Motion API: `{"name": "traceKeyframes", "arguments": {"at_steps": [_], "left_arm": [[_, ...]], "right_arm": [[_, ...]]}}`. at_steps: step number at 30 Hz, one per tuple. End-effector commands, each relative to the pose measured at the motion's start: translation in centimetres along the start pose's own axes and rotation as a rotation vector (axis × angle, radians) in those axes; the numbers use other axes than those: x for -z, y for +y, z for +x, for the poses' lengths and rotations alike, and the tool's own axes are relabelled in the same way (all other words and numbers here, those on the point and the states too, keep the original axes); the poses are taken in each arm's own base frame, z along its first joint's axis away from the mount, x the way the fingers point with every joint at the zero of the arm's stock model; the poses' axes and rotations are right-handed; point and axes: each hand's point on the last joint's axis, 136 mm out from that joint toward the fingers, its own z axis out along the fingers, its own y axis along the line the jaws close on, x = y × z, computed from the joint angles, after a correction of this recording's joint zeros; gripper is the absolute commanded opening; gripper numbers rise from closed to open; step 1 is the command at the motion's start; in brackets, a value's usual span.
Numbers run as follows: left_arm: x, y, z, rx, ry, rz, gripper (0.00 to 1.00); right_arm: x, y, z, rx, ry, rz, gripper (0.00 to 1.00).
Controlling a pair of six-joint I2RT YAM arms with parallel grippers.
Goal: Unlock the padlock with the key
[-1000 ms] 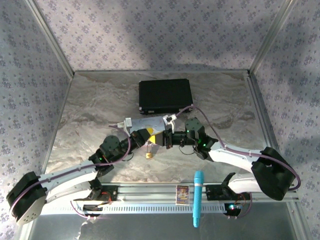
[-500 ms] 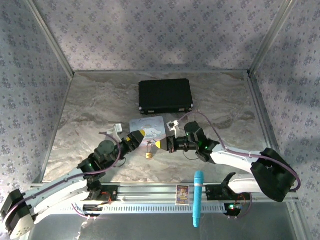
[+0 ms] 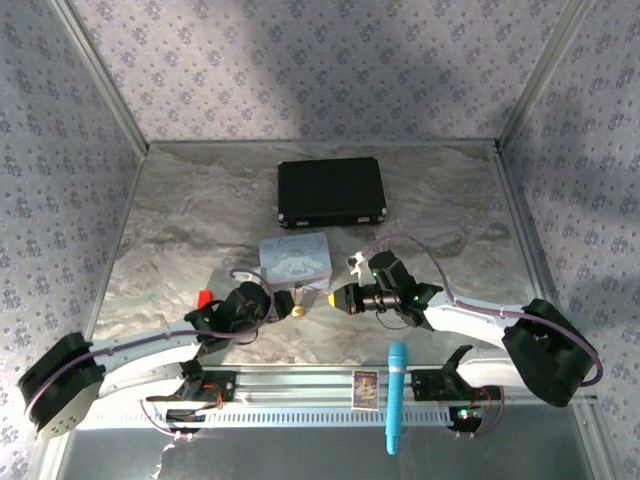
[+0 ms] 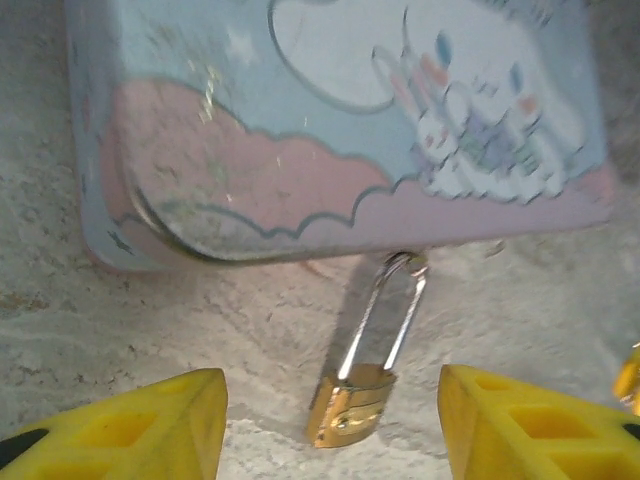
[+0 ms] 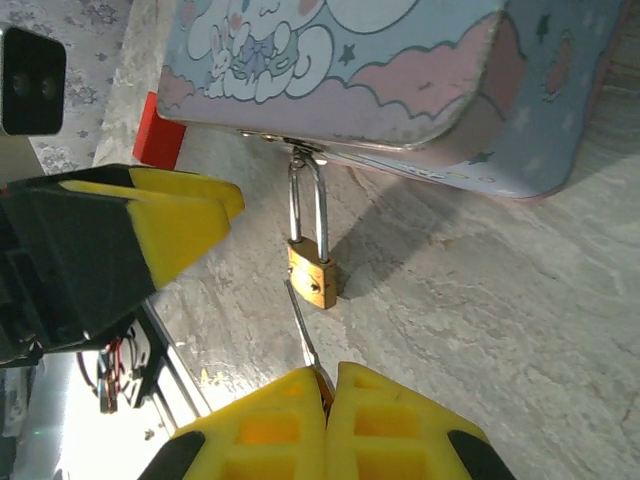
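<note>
We see the padlock (image 5: pixel 313 275) lying on the counter (image 5: pixel 500 330) just ahead of the right pincer (image 5: pixel 330 378). Its brass body is turned toward that pincer's tips. Its silver shackle (image 5: pixel 306 200) points away and is hooked into the clasp on the near edge of a pastel tin (image 5: pixel 400 70). The shackle looks seated in the body.

The right pincer is closed tight on the key (image 5: pixel 303 335), gripping it by the head so that the thin blade sticks out past the tips. The blade's end is still short of the padlock's body, so it is not in the keyhole.

In the left wrist view the padlock lies between the two yellow fingers (image 4: pixel 150 420) of the left pincer (image 4: pixel 330 440). That pincer is spread wide with nothing in it, and both fingers are apart from the padlock. The tin sits just beyond both pincers, on the far side of the padlock.

A small red block (image 3: pixel 205 297) lies on the counter to the outer side of the left pincer. From overhead we see a black case (image 3: pixel 331 191) well beyond the tin, far ahead of both pincers. A blue tool (image 3: pixel 397 395) rests on the metal rail behind the right pincer, near the arm bases.
</note>
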Motion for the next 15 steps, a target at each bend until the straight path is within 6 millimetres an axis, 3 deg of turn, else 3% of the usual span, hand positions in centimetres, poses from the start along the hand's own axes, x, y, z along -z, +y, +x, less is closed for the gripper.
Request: {"name": "traceKeyframes", "arguments": {"at_steps": [1, 7, 15], "left_arm": [[-0.3, -2.4, -1.1, -0.054, -0.047, 0.07, 0.54], [-1.5, -4.4, -0.2, -0.098, -0.021, 0.137, 0.55], [-3.1, -3.1, 0.7, -0.099, -0.009, 0.077, 0.54]], "right_arm": [[0.3, -0.7, 0.2, 0.006, 0.004, 0.038, 0.0], [0.2, -1.0, 0.3, -0.001, 0.005, 0.045, 0.0], [0.3, -1.1, -0.2, -0.04, -0.021, 0.022, 0.0]]}}
